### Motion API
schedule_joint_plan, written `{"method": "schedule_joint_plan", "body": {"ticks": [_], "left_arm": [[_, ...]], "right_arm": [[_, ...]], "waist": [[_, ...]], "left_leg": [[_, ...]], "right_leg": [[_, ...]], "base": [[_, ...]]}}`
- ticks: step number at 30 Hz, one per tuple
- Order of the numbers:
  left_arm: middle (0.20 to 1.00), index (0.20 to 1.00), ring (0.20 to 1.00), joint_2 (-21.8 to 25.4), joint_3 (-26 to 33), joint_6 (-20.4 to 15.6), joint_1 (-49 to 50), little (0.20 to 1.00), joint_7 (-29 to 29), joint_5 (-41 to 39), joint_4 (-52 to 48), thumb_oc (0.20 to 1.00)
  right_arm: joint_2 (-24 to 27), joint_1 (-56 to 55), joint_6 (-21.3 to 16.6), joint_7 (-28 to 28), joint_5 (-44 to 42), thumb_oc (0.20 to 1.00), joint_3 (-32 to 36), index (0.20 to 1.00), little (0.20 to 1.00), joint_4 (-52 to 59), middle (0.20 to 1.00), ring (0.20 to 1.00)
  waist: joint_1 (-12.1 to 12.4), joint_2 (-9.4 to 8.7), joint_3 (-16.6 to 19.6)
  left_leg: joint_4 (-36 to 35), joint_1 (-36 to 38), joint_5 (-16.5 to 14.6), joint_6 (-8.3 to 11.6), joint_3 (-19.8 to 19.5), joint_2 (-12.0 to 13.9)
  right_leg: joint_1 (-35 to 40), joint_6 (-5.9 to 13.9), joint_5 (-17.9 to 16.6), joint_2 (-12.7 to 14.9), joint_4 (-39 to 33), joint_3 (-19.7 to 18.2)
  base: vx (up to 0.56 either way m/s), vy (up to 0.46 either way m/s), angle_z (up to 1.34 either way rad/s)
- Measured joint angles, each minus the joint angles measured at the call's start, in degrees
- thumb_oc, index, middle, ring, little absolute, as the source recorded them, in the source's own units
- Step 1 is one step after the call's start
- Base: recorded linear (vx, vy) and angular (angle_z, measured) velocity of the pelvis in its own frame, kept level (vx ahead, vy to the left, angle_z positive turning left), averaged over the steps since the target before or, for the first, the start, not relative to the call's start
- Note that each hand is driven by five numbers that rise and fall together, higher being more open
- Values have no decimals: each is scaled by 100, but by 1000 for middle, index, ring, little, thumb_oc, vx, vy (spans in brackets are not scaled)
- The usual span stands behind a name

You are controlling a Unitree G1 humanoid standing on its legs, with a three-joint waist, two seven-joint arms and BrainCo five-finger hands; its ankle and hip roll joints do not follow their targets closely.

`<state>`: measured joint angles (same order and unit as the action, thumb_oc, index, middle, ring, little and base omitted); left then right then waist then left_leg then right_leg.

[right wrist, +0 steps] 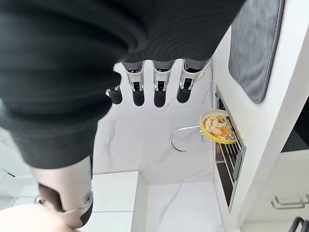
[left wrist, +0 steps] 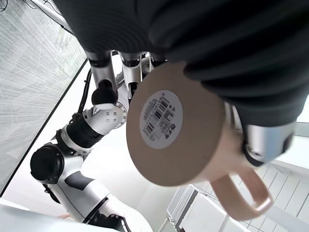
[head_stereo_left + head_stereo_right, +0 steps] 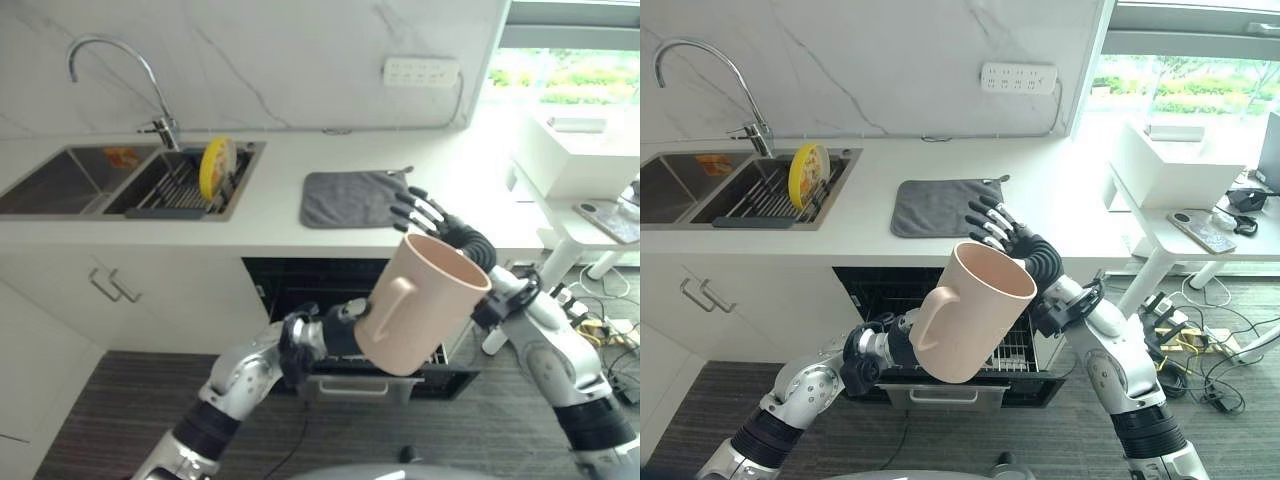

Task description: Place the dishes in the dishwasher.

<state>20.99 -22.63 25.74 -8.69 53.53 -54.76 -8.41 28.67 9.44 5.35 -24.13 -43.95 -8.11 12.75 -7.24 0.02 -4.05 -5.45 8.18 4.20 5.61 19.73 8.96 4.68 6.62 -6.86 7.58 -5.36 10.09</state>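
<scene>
Held over the open dishwasher (image 3: 300, 290), pink mug (image 3: 420, 300) sits gripped in left hand (image 3: 335, 335); right hand (image 3: 430, 215) spread.

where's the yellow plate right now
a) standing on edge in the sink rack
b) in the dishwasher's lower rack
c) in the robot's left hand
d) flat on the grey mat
a: the yellow plate stands on edge in the sink rack, away from the grey mat, while the left hand holds the pink mug.
</scene>
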Motion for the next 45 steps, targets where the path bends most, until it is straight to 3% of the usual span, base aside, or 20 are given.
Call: {"method": "schedule_joint_plan", "body": {"ticks": [3,11,16,21,29,45], "left_arm": [[200,200,200,-18,5,-1,22,200,48,-3,5,200],[200,200,200,-53,80,-4,28,200,59,-30,27,200],[200,200,200,-73,276,-5,44,200,83,-34,33,200],[200,200,200,-91,525,-8,187,200,110,-34,70,200],[200,200,200,-202,756,-4,205,200,167,-35,353,200],[200,200,200,-322,753,14,247,200,290,-33,463,200]], "right_arm": [[-13,-1,178,-146,9,1000,-35,1000,1000,-1,1000,1000],[12,-1,207,-156,28,1000,-16,1000,1000,-647,1000,1000],[12,0,465,-538,-209,1000,13,1000,1000,-945,1000,1000],[-2,0,680,-1180,-631,1000,12,1000,1000,-925,1000,1000],[-5,5,875,-1644,-900,1000,17,1000,1000,-887,1000,1000],[-25,105,1039,-1934,-1248,1000,23,1000,1000,-419,1000,1000]], "waist": [[16,-1,103],[41,-82,282],[84,-85,285],[224,-83,287],[234,-81,296],[234,-100,313]], "left_leg": [[0,-1,-9,4,-2,4],[0,-1,-12,12,-4,4],[0,-2,2,-8,-11,11],[0,0,3,-9,-23,5],[0,3,7,-9,-27,7],[0,6,14,-11,-23,7]], "right_leg": [[0,9,-8,2,-1,0],[-1,10,-14,3,-1,0],[3,8,-12,-3,-2,9],[12,8,-12,2,-2,16],[17,8,-12,1,-2,19],[17,8,-17,-6,-1,14]], "base": [[44,4,0],[24,-3,0],[15,-5,0],[0,0,0],[0,0,0],[0,0,0]]}}
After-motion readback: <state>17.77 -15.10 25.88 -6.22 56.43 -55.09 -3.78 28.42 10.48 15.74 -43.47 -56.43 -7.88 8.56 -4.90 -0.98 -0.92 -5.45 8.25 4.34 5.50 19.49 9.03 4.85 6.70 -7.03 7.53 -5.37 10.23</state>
